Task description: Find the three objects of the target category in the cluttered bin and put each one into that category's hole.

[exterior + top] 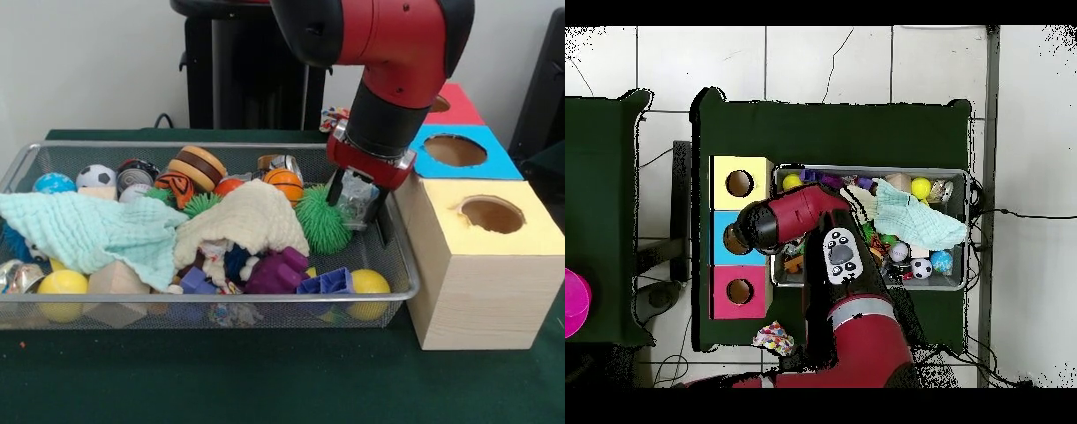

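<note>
My gripper [357, 201] hangs over the left end of the wire bin [402, 296], just right of the wooden box row. It is shut on a small clear and grey toy [357, 198], lifted a little above the clutter. Beside it on the left are the yellow hole [491, 214], the blue hole [455, 150] and the red hole [439, 104]. In the overhead view the arm [790, 215] covers the gripper; the yellow box [740, 183], blue box [723, 250] and red box [740, 291] show to its left.
The bin holds a green spiky ball [322, 221], a basketball [284, 181], a soccer ball [95, 176], yellow balls [62, 284], a purple toy [275, 272], a mint cloth [88, 231] and a cream cloth [252, 219]. A small colourful item [773, 337] lies outside the bin.
</note>
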Tool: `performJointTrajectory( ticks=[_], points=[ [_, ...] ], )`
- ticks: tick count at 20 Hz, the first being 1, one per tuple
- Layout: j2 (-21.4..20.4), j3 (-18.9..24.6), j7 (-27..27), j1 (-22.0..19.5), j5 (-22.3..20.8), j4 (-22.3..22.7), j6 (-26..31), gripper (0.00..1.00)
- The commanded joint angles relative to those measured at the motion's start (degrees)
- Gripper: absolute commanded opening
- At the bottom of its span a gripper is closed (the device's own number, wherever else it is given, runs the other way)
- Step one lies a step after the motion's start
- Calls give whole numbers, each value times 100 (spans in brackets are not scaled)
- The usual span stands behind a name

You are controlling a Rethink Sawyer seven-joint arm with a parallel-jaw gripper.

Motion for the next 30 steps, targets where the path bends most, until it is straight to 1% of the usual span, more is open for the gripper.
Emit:
performJointTrajectory(
  ticks=[1, 6, 10, 11, 13, 16, 18, 24, 26, 30],
  points=[
    [345, 447, -432, -121, 401, 38, 429, 100],
    [491, 465, -526, -171, 379, -29, 365, 100],
    [491, 453, -580, -183, 445, 3, 525, 100],
    [502, 461, -616, -196, 493, 8, 659, 100],
    [571, 538, -692, -272, 734, 55, 1139, 100],
    [743, 661, -970, -395, 962, -37, 1818, 100],
    [834, 736, -1155, -461, 1006, -112, 2028, 100],
    [809, 891, -1275, -545, 1014, 7, 2117, 100],
    [863, 923, -1301, -568, 970, -61, 2172, 100],
    [993, 968, -1356, -613, 872, -145, 2101, 100]
  ],
)
